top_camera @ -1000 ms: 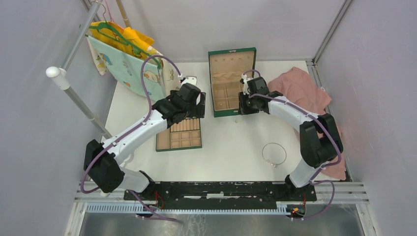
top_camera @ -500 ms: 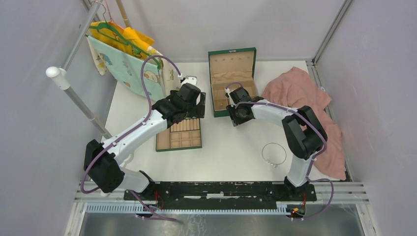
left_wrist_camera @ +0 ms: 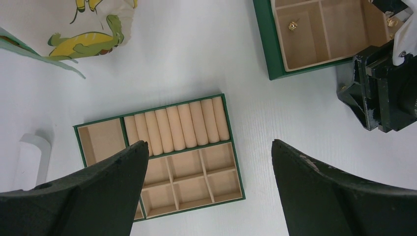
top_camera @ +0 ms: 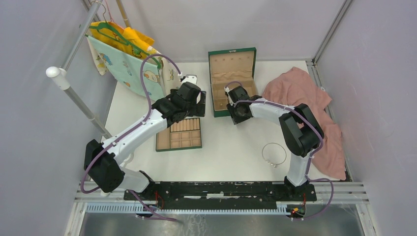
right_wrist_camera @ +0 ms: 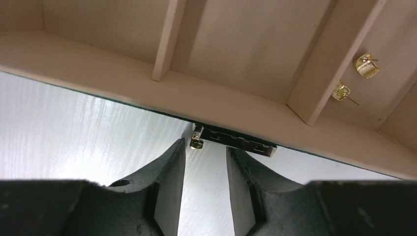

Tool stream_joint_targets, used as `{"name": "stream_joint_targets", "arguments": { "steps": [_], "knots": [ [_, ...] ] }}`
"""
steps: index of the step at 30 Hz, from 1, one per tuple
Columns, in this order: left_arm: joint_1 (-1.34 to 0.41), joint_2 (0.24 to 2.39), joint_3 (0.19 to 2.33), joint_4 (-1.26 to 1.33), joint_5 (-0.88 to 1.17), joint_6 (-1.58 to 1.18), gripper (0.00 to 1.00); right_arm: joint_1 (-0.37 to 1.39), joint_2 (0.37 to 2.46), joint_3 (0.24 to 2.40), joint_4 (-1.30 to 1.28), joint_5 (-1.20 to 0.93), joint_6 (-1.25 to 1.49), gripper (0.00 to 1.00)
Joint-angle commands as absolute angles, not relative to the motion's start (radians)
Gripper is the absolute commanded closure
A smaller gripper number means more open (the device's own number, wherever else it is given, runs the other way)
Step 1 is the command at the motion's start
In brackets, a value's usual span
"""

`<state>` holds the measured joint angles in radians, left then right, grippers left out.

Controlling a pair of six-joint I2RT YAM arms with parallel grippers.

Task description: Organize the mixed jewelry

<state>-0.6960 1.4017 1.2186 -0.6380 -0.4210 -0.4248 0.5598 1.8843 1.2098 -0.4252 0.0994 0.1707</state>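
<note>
Not much sorted yet, tbh. No jewelry is seen in the divider tray [left_wrist_camera: 101,140]; a couple of gold studs [right_wrist_camera: 366,65] are parked in the green box [left_wrist_camera: 263,39]. One loose gold piece [right_wrist_camera: 196,144] is left on the table [top_camera: 231,142] by the box front, the silver hoop [top_camera: 273,164] well off to the right. The left gripper [left_wrist_camera: 209,143] is held spread wide above the tray; the right gripper [right_wrist_camera: 206,146] is dipped at the loose piece, fingers narrowly parted, nothing pinched.

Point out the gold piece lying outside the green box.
The gold piece on the table beside the box's clasp, ahead of the right gripper; the other gold pieces lie inside compartments.
</note>
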Motion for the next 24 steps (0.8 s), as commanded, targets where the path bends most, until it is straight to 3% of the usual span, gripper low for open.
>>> {"name": "stream_joint_targets", "arguments": {
  "steps": [1,11,24],
  "knots": [
    [-0.693,1.418,1.269,-0.606,-0.448,-0.405,0.00,0.558,1.893,1.249,-0.423,0.169,0.251,0.60],
    [-0.693,1.424,1.268,-0.597,-0.445,-0.396,0.00,0.580,1.918,1.246,-0.416,0.174,0.330,0.63],
    [-0.694,1.416,1.264,-0.597,-0.444,-0.382,0.00,0.585,1.922,1.244,-0.419,0.190,0.335,0.83]
  ]
}}
